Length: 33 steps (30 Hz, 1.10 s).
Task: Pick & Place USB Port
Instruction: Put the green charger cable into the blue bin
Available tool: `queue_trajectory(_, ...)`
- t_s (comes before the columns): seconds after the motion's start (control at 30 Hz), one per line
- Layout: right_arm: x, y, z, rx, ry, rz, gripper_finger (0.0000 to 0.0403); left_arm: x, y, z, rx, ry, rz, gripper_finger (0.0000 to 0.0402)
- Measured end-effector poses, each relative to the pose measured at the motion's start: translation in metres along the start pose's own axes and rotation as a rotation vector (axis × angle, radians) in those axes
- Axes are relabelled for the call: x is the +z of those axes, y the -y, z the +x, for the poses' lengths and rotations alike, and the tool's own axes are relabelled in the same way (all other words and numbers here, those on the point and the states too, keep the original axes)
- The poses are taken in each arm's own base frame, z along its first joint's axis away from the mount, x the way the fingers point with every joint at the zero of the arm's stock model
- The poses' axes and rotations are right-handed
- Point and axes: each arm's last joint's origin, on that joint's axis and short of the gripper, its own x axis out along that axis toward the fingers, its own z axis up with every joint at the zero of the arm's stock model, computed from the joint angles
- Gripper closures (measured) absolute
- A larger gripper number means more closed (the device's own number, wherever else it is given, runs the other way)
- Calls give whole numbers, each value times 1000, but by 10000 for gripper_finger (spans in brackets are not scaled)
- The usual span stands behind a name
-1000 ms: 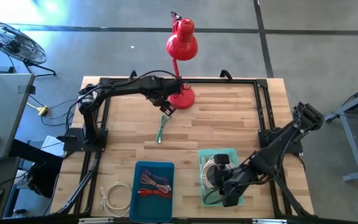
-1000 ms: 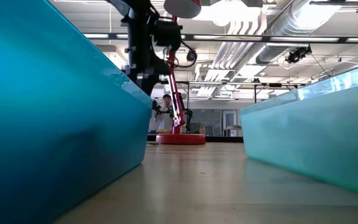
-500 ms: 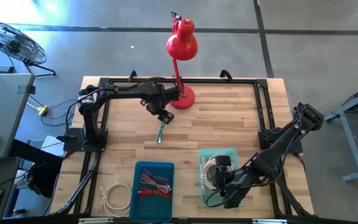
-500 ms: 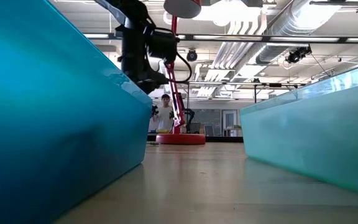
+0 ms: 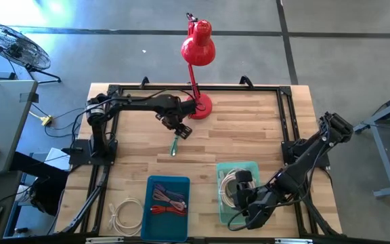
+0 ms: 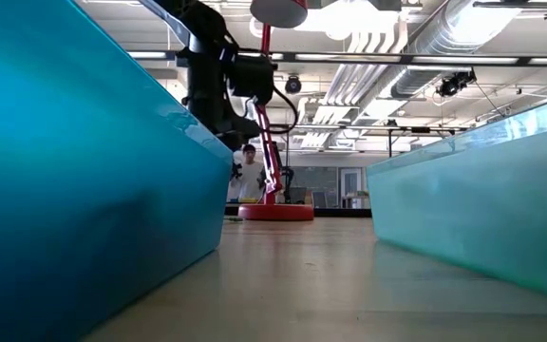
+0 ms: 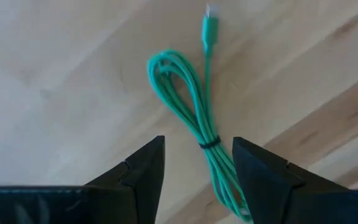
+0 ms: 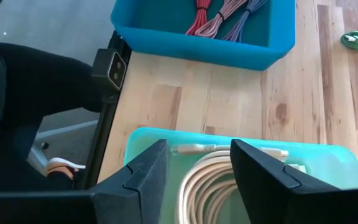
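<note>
Cable: green cable (image 7: 194, 106) lies on the bare table (image 5: 249, 135), just in front of the red lamp (image 5: 198, 68).
Left gripper (image 7: 197, 171): fingers apart, empty, hovering over it.
Handling: I judge it light, limp, springy.
Grip: I'd pinch at the black tie (image 7: 209, 144).
Right gripper (image 8: 194, 171): apart, waiting far from the lamp.

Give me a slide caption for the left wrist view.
Left gripper open, fingers straddling a coiled green USB cable lying on the wooden table.
</note>
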Motion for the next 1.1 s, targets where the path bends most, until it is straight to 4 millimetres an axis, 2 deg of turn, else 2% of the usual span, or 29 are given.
queue_trajectory(0.17, -1, 0, 0, -3, -6, -4, 234, 3, 2, 11, -3, -15, 3, 220)
queue_trajectory(0.6, -1, 0, 0, -6, -6, -3, 234, 7, 3, 16, 2, 4, 2, 220)
queue_trajectory(0.8, -1, 0, 0, -6, -4, -2, 234, 8, 4, 26, 11, -13, 6, 220)
queue_trajectory(1.1, -18, 4, 15, -26, -41, -11, 234, 11, 5, 48, 32, -55, 28, 220)
